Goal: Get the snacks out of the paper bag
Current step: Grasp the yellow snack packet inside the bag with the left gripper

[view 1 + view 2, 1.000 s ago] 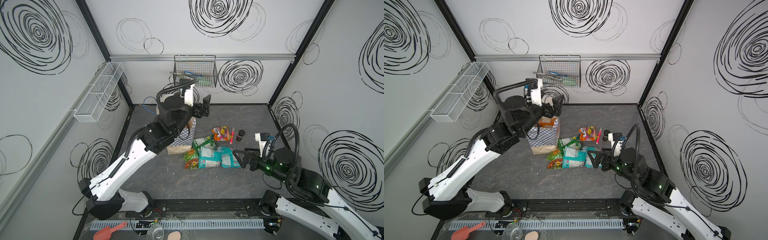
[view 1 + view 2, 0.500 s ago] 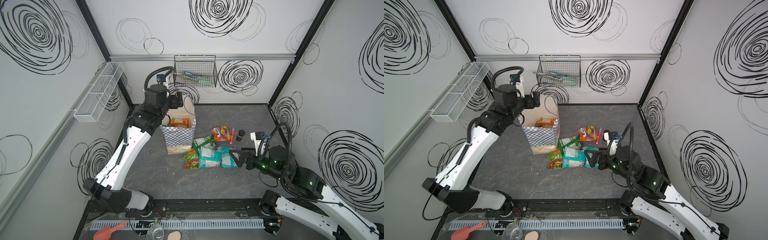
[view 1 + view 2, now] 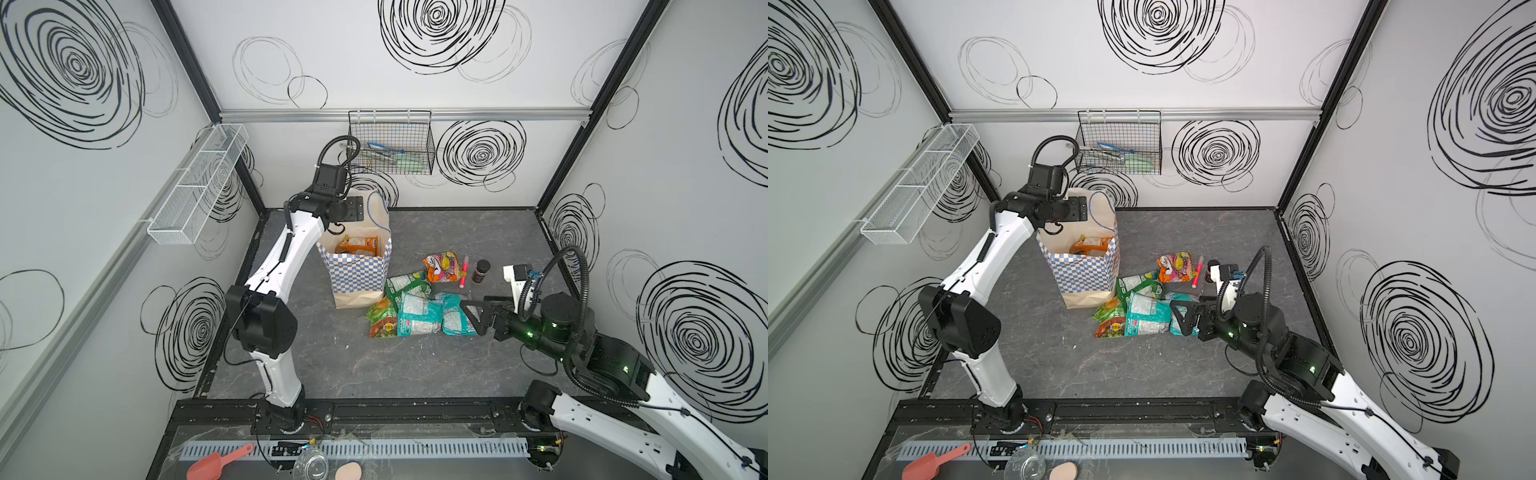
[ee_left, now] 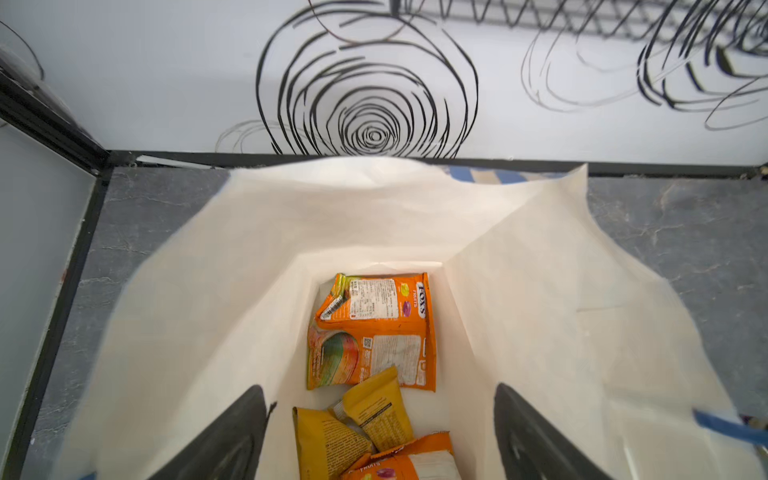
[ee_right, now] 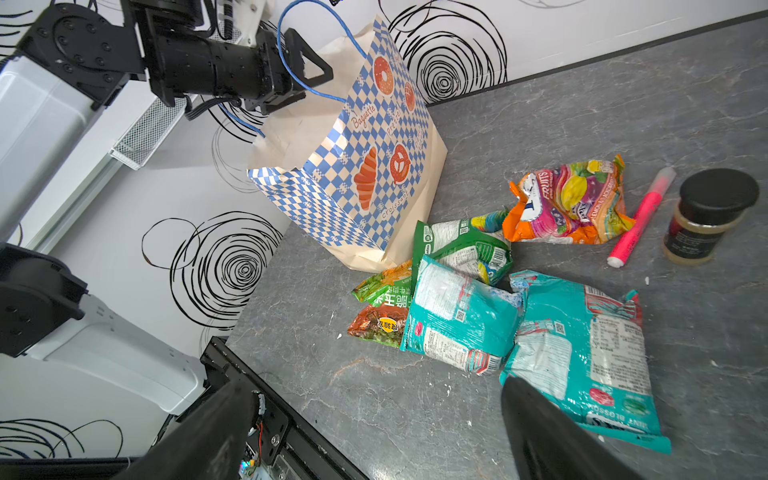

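Note:
The paper bag (image 3: 357, 274) stands upright at the back left of the table, with a blue-and-white check top and a tan base. My left gripper (image 3: 353, 208) hovers over its mouth, open and empty. In the left wrist view its black fingers (image 4: 232, 436) frame the cream inside (image 4: 519, 291), where orange snacks (image 4: 374, 332) and yellow snacks (image 4: 378, 403) lie on the bottom. Beside the bag lie a multicoloured packet (image 3: 442, 266), a green one (image 3: 405, 284) and two teal ones (image 3: 417, 318). My right gripper (image 3: 473, 309) is open and empty, held high, just right of the right teal packet (image 5: 582, 353).
A red marker (image 3: 464, 272) and a small dark jar (image 3: 482, 271) lie right of the multicoloured packet. A wire basket (image 3: 390, 143) hangs on the back wall just behind the bag. A white mesh shelf (image 3: 195, 187) runs along the left wall.
My left arm has swung back and to the left, bringing its gripper from the bag's right side to above the bag's mouth. The right gripper has shifted only slightly.

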Motion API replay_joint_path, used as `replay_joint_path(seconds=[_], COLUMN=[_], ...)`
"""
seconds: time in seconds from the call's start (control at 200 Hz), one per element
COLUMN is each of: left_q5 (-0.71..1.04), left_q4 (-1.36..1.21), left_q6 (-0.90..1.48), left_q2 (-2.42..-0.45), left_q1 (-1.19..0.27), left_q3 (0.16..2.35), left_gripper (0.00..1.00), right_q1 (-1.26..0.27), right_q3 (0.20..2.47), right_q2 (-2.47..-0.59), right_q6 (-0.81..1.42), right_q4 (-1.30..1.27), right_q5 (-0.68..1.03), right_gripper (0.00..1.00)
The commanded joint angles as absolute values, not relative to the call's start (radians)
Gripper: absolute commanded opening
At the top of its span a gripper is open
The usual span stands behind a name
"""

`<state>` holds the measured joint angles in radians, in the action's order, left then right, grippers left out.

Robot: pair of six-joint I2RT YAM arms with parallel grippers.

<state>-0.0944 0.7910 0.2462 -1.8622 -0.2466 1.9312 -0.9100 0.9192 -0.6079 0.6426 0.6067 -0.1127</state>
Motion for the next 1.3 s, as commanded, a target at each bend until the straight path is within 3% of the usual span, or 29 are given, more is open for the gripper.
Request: replay_joint_path(seconds=[0.0, 0.205, 0.986, 1.296], left_q5=[-0.060, -0.110, -0.026, -0.045], left_q4=[0.861, 0.957, 1.007, 1.028], left_q6=[0.232, 0.201, 0.125, 0.105], left_q2=[-1.908, -2.000, -2.132, -2.151], left_q1=[-0.250, -0.254, -0.275, -0.293], left_q3=[1.983, 2.019, 1.898, 1.864], left_gripper=[0.87, 0.87, 0.84, 0.86], right_q1=[-0.912, -0.912, -0.912, -0.913], right_q3=[0.963, 1.002, 0.945, 1.049], right_q2=[-0.614, -0.635, -0.611, -0.670], right_q6=[0.637, 0.598, 0.617, 0.597], right_q4=[0.601, 0.612, 0.580, 0.588], right_q5=[-0.112, -0.104, -0.094, -0.026], right_gripper=[0.97, 0.97, 0.97, 0.97])
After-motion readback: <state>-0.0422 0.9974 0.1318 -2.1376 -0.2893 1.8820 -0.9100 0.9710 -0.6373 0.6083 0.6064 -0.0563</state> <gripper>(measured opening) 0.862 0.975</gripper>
